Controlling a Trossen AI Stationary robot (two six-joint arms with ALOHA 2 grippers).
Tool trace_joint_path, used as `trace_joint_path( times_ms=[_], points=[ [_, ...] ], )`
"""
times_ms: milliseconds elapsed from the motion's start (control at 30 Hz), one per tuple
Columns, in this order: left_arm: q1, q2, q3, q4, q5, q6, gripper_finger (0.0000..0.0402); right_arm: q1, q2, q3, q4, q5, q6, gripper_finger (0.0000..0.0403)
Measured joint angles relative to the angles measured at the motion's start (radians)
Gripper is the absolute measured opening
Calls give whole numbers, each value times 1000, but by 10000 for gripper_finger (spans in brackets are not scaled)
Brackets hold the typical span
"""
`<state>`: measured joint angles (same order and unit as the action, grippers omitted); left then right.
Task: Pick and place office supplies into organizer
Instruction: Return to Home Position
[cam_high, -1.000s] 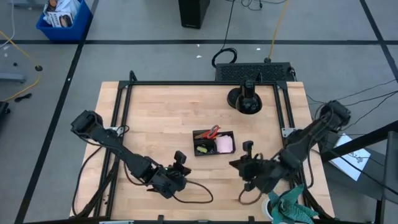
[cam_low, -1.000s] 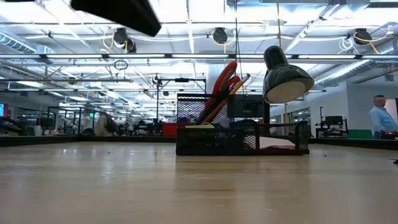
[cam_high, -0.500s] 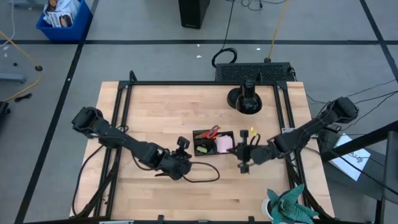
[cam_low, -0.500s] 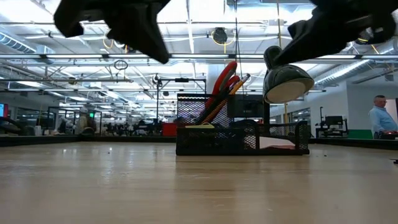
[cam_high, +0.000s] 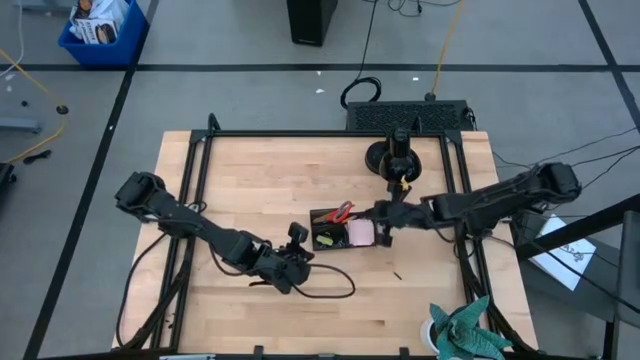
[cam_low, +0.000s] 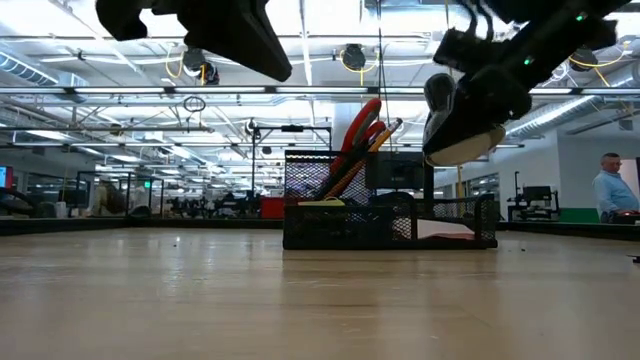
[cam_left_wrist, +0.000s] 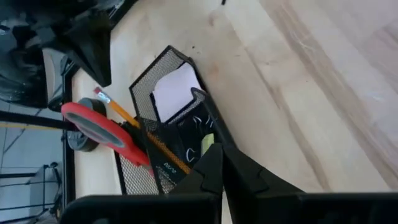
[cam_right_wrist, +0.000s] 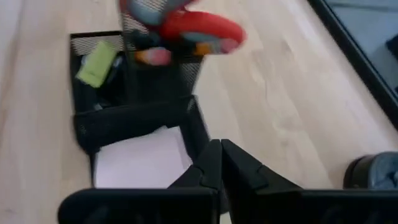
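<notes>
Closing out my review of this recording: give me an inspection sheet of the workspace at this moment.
Surface: wooden table, no damage seen.
Job's things: organizer holds scissors, pencil, sticky pad and yellow-green piece.
Clutter: small dark bit lies near the organizer, cannot tell what; potted plant at the near right corner; stand base at the far edge.
Grippers: left gripper and right gripper flank the organizer, raised, fingers shut, empty.
Cables: cable loop on the table by the left arm; floor cables beyond.
Surroundings: blue bin on the floor; person far off.
</notes>
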<state>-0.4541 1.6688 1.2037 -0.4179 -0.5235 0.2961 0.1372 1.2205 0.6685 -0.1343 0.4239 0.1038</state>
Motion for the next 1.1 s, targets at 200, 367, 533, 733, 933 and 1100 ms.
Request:
trace_joint_path(
  times_ms=[200,367,533,733,933,1100],
  points=[
    [2,0,0,-1,0,-39,30,-111,41,0,-4,-94,5,0],
    [3,0,0,1,1,-16,30,-192,97,0,-5,-167,7,0],
    [10,0,0,1,0,-9,18,-223,143,0,-5,-192,-2,0],
    [9,0,0,0,1,-10,3,-195,169,0,3,-186,-72,0],
    [9,0,0,1,1,-15,19,-184,170,1,0,-189,-89,0],
    [9,0,0,1,1,-21,27,-158,170,1,5,-185,-86,0]
  ],
)
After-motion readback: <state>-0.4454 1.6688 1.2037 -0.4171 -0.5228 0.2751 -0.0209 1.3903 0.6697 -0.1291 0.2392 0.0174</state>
